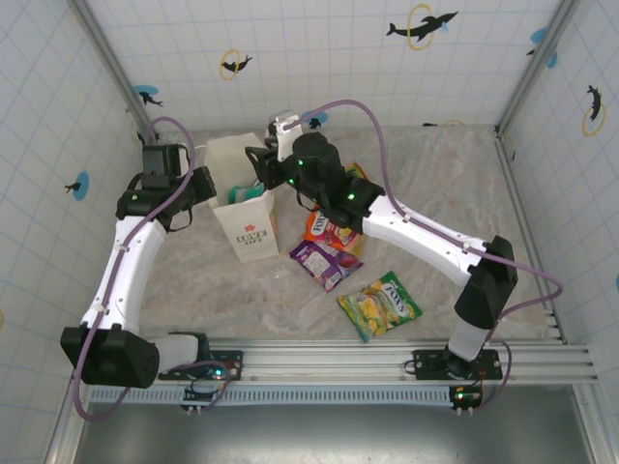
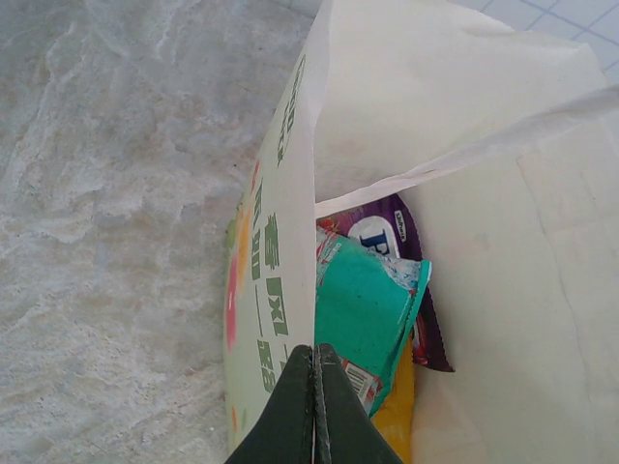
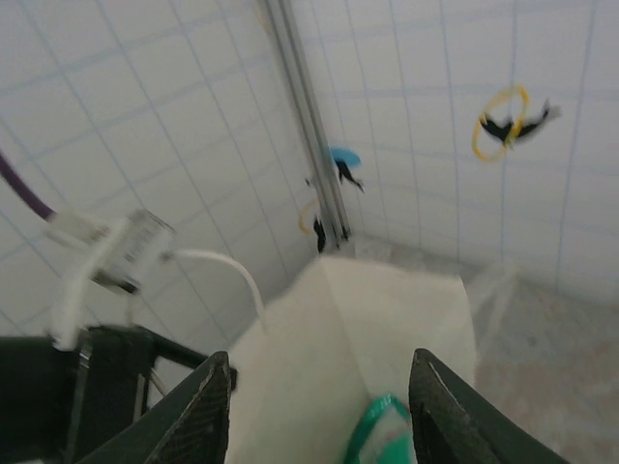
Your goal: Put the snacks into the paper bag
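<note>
right gripper (image 3: 319, 358) spread wide, holding nothing, over the paper bag (image 1: 253, 232) mouth left of centre, left gripper (image 2: 314, 353) pinching its wall; loose snacks (image 1: 324, 263) lie just lower right of bag in top view, nearer the right arm.

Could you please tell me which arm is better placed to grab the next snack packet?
Right: the right gripper is open, and the glossy purple packet lies on that arm's side; the left gripper grips the cream-white paper bag.
</note>
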